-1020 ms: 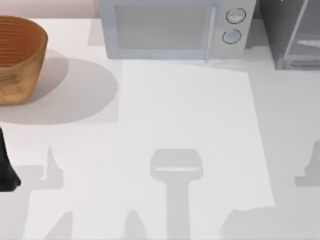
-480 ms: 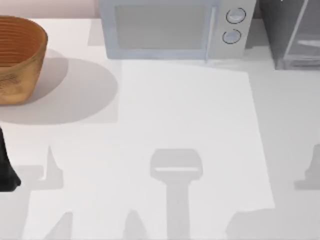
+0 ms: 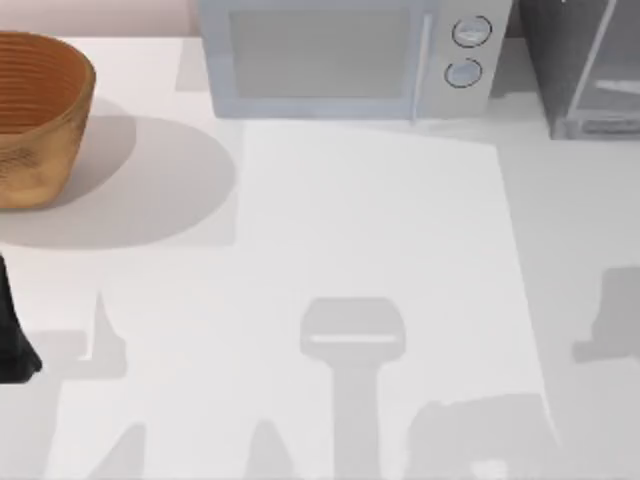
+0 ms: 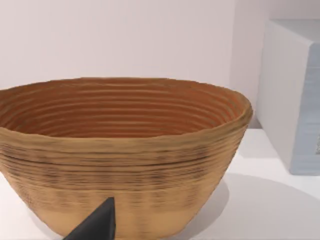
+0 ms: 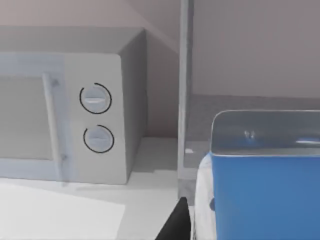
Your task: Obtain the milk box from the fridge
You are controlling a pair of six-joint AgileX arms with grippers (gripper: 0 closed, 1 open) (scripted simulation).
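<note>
Your right gripper's finger (image 5: 176, 224) shows one dark tip just beside the milk box (image 5: 260, 192), which looms close to the wrist camera before the fridge (image 5: 240, 75); you cannot tell whether it grips. Your left arm (image 3: 14, 335) sits parked at the table's left edge, facing the basket (image 4: 122, 155).

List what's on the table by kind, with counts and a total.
Woven brown wicker basket: 1
White microwave with two round knobs: 1
Dark grey fridge with glassy door: 1
Blue milk box with grey top: 1
Total: 4
</note>
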